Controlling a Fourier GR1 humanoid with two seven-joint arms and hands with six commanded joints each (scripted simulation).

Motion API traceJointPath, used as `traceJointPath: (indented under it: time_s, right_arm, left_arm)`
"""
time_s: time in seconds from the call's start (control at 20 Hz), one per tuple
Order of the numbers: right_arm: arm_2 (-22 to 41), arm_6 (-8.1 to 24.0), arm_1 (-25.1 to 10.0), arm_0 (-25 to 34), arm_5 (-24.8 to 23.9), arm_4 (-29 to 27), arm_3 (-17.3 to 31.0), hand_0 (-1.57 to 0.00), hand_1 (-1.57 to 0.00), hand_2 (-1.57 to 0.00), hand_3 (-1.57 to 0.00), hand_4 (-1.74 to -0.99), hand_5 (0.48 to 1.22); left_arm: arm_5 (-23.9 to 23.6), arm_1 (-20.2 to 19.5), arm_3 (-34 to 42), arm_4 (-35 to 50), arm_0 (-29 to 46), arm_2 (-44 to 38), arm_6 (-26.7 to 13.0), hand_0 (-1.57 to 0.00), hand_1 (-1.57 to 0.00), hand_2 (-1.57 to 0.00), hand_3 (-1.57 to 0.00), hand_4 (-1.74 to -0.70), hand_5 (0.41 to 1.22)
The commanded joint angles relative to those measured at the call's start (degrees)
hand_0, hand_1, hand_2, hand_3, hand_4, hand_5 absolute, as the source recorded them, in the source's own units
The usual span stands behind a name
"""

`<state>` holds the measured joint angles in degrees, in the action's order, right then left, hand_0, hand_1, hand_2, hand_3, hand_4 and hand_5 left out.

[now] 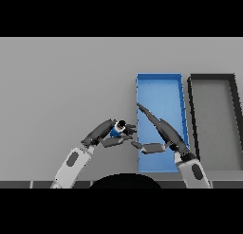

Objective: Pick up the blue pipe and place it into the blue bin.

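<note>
My left hand [107,132] clenched the pipe [115,131] left of the bin [159,79]; right hand [159,129] lay released, fingers straight, over it; I feared collision.

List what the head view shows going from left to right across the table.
Left hand curled round the small blue pipe → right hand, fingers straight, over the open blue rectangular bin → dark grey rectangular bin.
</note>
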<state>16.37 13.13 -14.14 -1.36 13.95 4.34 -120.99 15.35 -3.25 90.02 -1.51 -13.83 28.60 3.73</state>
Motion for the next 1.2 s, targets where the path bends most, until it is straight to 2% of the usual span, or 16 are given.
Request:
traceJointPath:
  time_s: [0.0,0.1,0.2,0.35,0.5,0.65,0.75,0.8,0.85,0.9,0.95,1.05,1.1,1.15]
  right_arm:
    - [0.81,1.11,0.27,1.06,0.68,-0.39,-0.08,0.00,0.00,0.00,0.00,-1.242,0.524]
    - [1.60,4.01,0.93,3.98,1.98,-2.17,0.04,0.00,0.00,0.00,0.00,-1.232,0.525]
    - [3.05,4.27,1.36,5.94,3.61,-3.14,0.62,0.00,0.00,0.00,0.00,-1.220,0.525]
    - [4.64,6.93,2.44,11.00,4.60,-4.12,1.24,0.00,0.00,0.00,0.00,-1.201,0.514]
    - [5.80,10.40,4.65,16.48,5.35,-5.35,4.12,0.00,0.00,0.00,0.00,-1.194,0.514]
    - [5.89,11.57,5.80,19.95,6.43,-6.11,7.35,0.00,-0.01,-0.02,0.00,-1.214,0.511]
    - [5.89,11.58,6.39,21.41,7.28,-6.68,9.11,-0.02,-0.11,-0.13,-0.05,-1.222,0.517]
    - [6.27,11.52,6.77,21.74,7.84,-7.04,9.77,-0.17,-0.24,-0.25,-0.14,-1.255,0.519]
    - [5.93,12.16,6.97,23.14,7.95,-7.12,10.53,-0.40,-0.44,-0.43,-0.31,-1.303,0.520]
    - [6.19,11.57,7.71,24.20,7.74,-6.60,11.83,-0.63,-0.65,-0.66,-0.50,-1.383,0.523]
    - [6.23,11.16,7.72,24.73,7.86,-6.12,12.54,-0.82,-0.84,-0.84,-0.66,-1.446,0.527]
    - [6.51,10.07,8.55,24.41,7.89,-6.74,12.86,-1.09,-1.10,-1.10,-0.90,-1.537,0.600]
    - [6.19,10.20,9.79,24.99,7.14,-7.37,13.43,-1.19,-1.19,-1.20,-1.03,-1.513,0.671]
    - [5.91,8.23,10.12,24.13,7.01,-7.78,13.54,-1.26,-1.27,-1.27,-1.14,-1.495,0.781]
  left_arm:
    - [-0.47,0.46,-0.78,-0.42,-0.23,-0.44,-0.53,-1.57,-1.57,-1.57,-1.57,-1.47,1.221]
    - [-0.41,0.96,-1.09,-1.36,-0.28,-0.55,-0.37,-1.57,-1.57,-1.57,-1.57,-1.47,1.221]
    - [0.25,1.17,-0.50,-1.30,0.29,-0.70,-0.30,-1.57,-1.57,-1.57,-1.57,-1.48,1.221]
    - [2.01,1.11,-1.30,-1.17,-0.26,-1.75,-0.05,-1.57,-1.57,-1.57,-1.57,-1.47,1.221]
    - [4.05,2.05,-1.51,0.24,-0.01,-2.49,0.21,-1.57,-1.57,-1.57,-1.57,-1.47,1.221]
    - [5.60,2.08,-1.69,0.18,0.29,-3.15,0.50,-1.57,-1.57,-1.57,-1.57,-1.45,1.221]
    - [6.07,2.35,-1.66,0.18,-0.08,-3.95,0.64,-1.57,-1.57,-1.57,-1.57,-1.46,1.221]
    - [5.74,2.83,-1.19,-0.24,0.37,-3.66,-1.26,-1.57,-1.57,-1.57,-1.57,-1.51,1.221]
    - [5.97,2.80,-1.43,-0.10,0.66,-3.98,-2.04,-1.57,-1.57,-1.54,-1.30,-1.56,1.221]
    - [5.86,3.47,-1.71,0.15,0.28,-4.21,-3.67,-1.57,-1.57,-1.53,-1.14,-1.60,1.221]
    - [5.71,3.42,-1.83,-0.26,0.33,-4.39,-3.76,-1.57,-1.57,-1.54,-1.16,-1.63,1.221]
    - [6.18,3.41,-1.68,-0.66,0.98,-4.46,-1.32,-1.57,-1.57,-1.55,-1.23,-1.67,1.221]
    - [6.33,3.84,-1.77,-1.00,1.21,-4.09,-1.03,-1.57,-1.57,-1.55,-1.27,-1.68,1.221]
    - [6.46,4.10,-1.91,-1.16,0.45,-4.63,-1.74,-1.57,-1.57,-1.56,-1.31,-1.69,1.221]
